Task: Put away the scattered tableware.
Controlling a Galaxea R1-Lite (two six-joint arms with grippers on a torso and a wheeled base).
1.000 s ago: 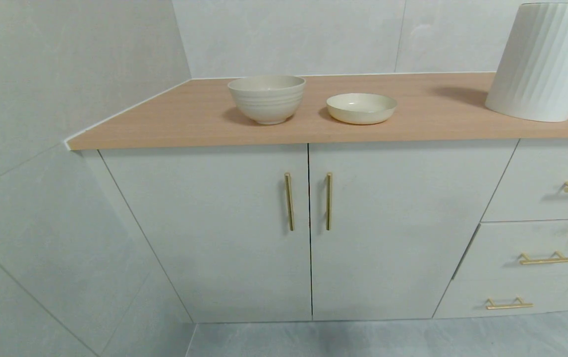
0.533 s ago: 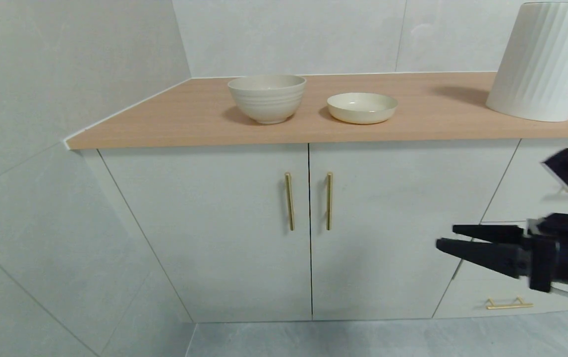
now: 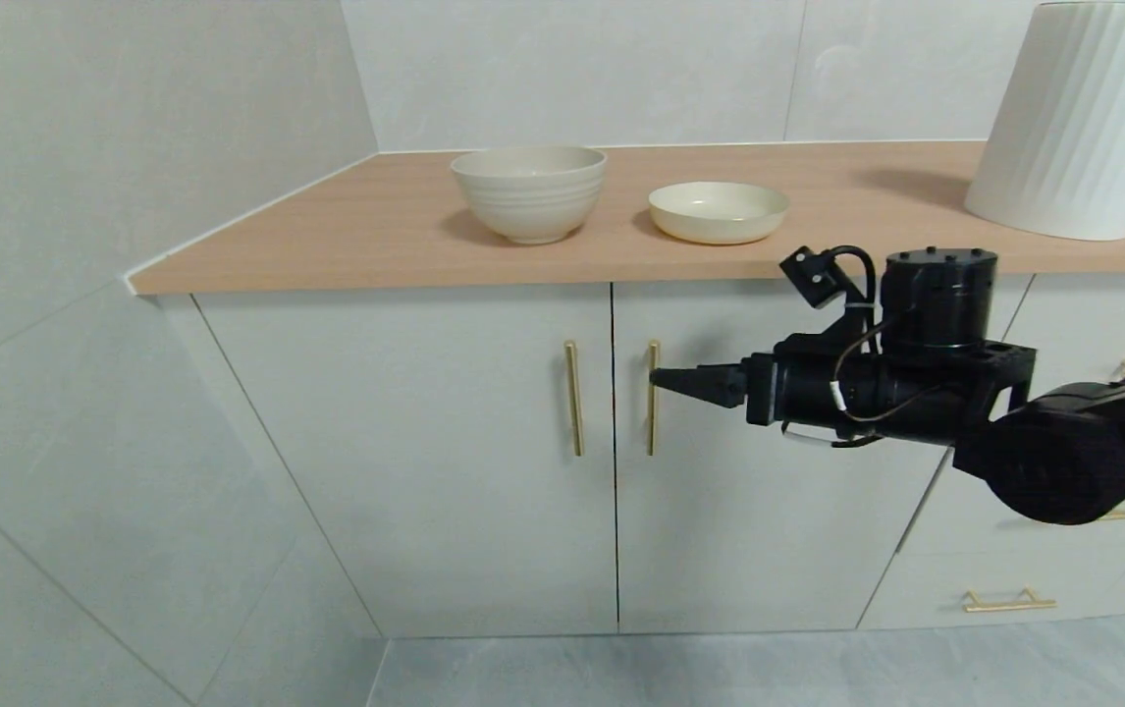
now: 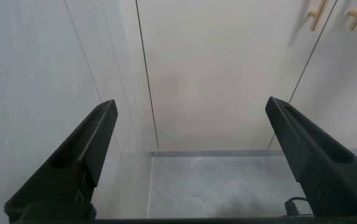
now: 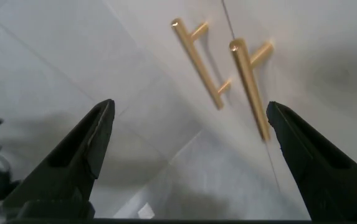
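Head view, entry by item.

1. Cream ribbed ceramic bowl: upright on the light wooden surface, towards its front edge, not yet put away.
2. Shallow cream ceramic dish: just beside the bowl on the same surface, apart from it, about as near the front edge.
3. Pale two-door cabinet under the surface: both doors closed. Slim brass bar handle on the left door; its twin on the right door.
4. Right claw: level with the right door handle, tip just beside it; contact cannot be judged. The right wrist view shows its fingers spread wide, released, grasping nothing, with both brass bars between them.
5. Left claw: released, fingers wide apart, low down, facing the cabinet's foot and the grey floor.
6. Tall white ribbed container: on the surface, well apart from the tableware.

Hazards, as judged:
- The handles stand close together; a claw this wide may close around both bars and jam the doors.
- A thrust too deep would drive the tip into the door panel.
- A shallow pinch on the thin, smooth bar may slip once pulled.
- The arm sits just under the surface edge, below the dish; rising carelessly could knock the edge and jolt the tableware.
- An opening door may swing into the arm.
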